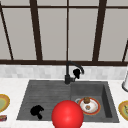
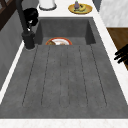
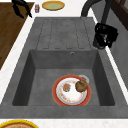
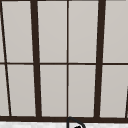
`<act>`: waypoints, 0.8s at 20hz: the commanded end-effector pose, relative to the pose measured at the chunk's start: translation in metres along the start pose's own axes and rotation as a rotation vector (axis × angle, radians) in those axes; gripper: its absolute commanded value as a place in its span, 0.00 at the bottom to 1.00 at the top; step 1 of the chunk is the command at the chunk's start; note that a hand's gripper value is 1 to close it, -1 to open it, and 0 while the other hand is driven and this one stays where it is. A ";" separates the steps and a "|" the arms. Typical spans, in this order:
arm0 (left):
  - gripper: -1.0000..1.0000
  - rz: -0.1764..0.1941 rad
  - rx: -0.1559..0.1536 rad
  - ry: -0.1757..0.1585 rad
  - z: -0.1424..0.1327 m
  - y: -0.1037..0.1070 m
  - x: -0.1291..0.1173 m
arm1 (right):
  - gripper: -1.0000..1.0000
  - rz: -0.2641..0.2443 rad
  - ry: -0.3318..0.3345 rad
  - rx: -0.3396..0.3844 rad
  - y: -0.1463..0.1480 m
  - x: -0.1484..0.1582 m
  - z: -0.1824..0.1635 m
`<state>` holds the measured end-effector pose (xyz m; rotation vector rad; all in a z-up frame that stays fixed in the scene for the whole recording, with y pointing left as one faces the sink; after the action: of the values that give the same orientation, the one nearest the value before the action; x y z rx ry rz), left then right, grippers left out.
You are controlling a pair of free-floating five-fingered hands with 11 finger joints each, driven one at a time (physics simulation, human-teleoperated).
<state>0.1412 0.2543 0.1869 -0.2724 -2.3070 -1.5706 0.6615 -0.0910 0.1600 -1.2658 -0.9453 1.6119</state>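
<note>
My right hand (image 1: 76, 73) is at the black faucet (image 1: 67, 75) behind the sink, its fingers close beside the faucet's side handle. It shows as a dark clump beside the faucet's neck in the left side view (image 2: 31, 14) and the right side view (image 3: 106, 34). My left hand (image 1: 37, 111) hovers over the front left corner of the drainboard (image 1: 45, 95) with relaxed, spread fingers and holds nothing. The same hand is past the sink's front edge in both side views (image 2: 122, 53) (image 3: 21, 5).
A red-rimmed plate (image 3: 71, 91) with two bits of food lies in the basin (image 3: 40, 75) by the drain. A big red ball (image 1: 67, 115) shows in front of the sink in the front view only. Yellow plates (image 1: 2, 102) (image 1: 123, 108) flank the sink. A small can (image 3: 37, 8) and a white jar (image 2: 47, 3) stand on the counter.
</note>
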 end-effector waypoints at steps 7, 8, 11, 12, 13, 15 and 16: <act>0.50 0.000 0.000 0.000 0.000 0.000 0.000 | 1.00 0.128 0.089 0.029 -0.038 0.037 0.002; 0.50 0.000 0.000 0.000 0.000 0.000 0.000 | 1.00 0.157 0.111 0.031 -0.041 0.041 0.002; 0.50 0.000 0.000 0.000 0.000 0.000 0.000 | 1.00 0.260 0.206 0.033 -0.036 0.056 0.004; 0.50 0.000 0.000 0.000 0.000 0.000 0.000 | 1.00 0.280 0.243 0.032 -0.037 0.062 0.005; 0.50 0.000 0.000 0.000 0.000 0.000 0.000 | 1.00 0.298 0.278 0.027 -0.040 0.067 0.005; 0.50 0.000 0.000 0.000 0.000 0.000 0.000 | 1.00 0.352 0.357 0.022 -0.040 0.074 0.006; 0.50 0.000 0.000 0.000 0.000 0.000 0.000 | 1.00 0.377 0.411 0.015 -0.036 0.079 0.005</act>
<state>0.1412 0.2543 0.1869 -0.2724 -2.3070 -1.5706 0.6482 -0.0314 0.1374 -1.8165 -0.4028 1.4935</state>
